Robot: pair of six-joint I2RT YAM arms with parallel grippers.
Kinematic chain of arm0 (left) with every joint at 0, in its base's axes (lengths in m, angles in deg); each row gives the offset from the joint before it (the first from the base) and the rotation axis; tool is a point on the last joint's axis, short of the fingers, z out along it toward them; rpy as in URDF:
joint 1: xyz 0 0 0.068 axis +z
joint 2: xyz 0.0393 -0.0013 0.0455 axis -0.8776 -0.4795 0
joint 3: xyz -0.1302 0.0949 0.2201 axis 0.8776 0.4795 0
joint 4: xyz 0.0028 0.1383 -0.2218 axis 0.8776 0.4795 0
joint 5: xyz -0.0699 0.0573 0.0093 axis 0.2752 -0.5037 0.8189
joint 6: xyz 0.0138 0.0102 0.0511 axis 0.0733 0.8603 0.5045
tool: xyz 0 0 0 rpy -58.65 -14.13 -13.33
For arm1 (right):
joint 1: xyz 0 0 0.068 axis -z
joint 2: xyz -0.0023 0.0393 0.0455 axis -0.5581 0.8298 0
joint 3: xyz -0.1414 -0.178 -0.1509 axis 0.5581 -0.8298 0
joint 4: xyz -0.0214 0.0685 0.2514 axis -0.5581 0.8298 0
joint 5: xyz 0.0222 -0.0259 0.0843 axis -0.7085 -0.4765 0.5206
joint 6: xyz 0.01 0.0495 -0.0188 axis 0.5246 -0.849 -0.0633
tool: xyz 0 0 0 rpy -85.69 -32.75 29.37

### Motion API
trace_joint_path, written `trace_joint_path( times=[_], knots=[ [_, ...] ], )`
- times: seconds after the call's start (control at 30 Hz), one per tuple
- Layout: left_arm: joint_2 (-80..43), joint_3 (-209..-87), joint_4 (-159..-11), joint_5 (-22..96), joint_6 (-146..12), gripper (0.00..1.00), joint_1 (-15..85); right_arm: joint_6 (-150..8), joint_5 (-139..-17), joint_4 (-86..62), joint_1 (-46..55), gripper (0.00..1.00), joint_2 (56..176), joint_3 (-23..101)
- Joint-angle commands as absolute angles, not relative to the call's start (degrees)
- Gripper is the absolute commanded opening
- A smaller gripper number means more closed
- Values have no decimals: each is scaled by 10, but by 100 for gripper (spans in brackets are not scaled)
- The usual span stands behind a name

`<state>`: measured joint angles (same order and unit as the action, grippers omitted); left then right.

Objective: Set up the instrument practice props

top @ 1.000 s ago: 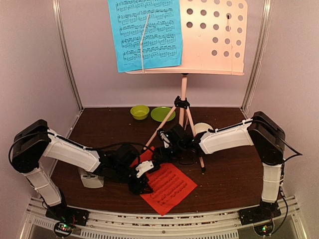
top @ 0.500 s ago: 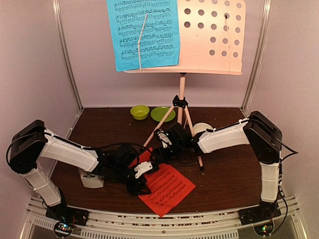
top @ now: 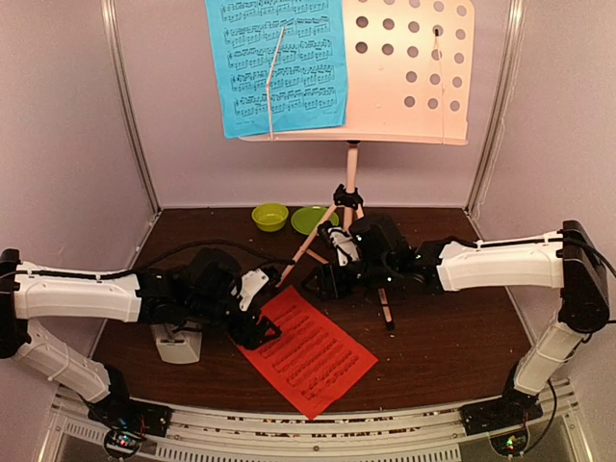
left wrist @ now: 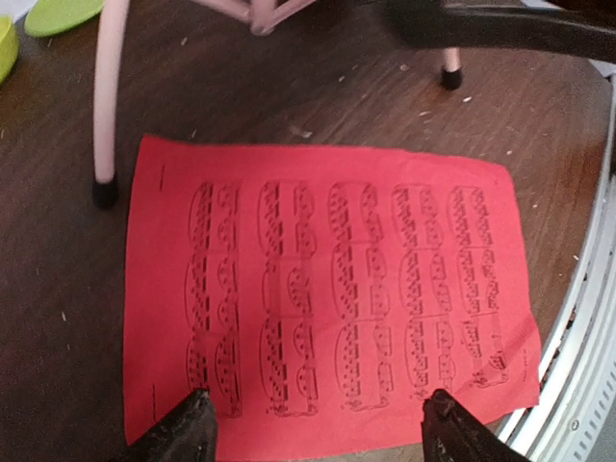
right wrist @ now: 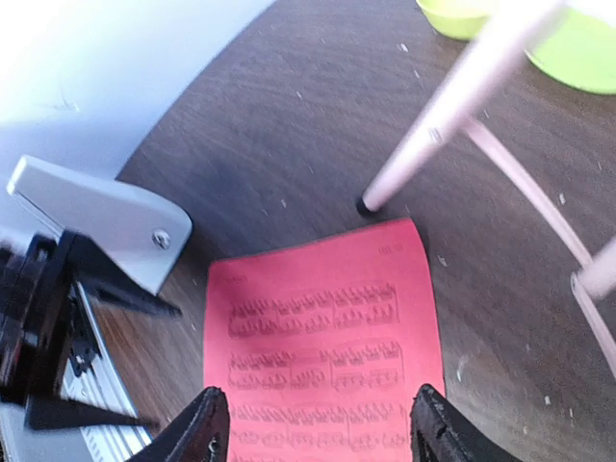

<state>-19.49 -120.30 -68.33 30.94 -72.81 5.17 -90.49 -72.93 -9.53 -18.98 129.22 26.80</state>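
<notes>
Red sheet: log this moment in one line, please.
red sheet flat on table, ungrasped | left gripper open over its edge | right gripper open, empty | blue sheet on stand

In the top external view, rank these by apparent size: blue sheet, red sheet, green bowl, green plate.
1. blue sheet, though it sits high on the stand, nearer the camera, so the lead is unsure.
2. red sheet, lying flat.
3. green plate, though a stand leg crosses it.
4. green bowl.

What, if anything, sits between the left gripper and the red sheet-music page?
Nothing visible. The left gripper hangs open over the red page, which lies bare on the table; a leg of the music stand stands just beside one edge.
</notes>
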Motion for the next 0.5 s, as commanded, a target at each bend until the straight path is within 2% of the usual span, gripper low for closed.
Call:
trace_joint_path(
  times=[0.0,0.17,0.3,0.47],
  knots=[
    [-194,-1175,-639,259,-885,77,64,-941,-740,-36,-199,64,1261,212],
    [-213,-1172,-641,258,-952,81,89,-953,-744,-27,-206,60,1240,156],
    [-238,-1171,-627,305,-993,81,149,-958,-747,-30,-220,55,1250,134],
    [-259,-1190,-612,319,-1025,82,159,-962,-751,-32,-239,52,1283,132]
  ],
)
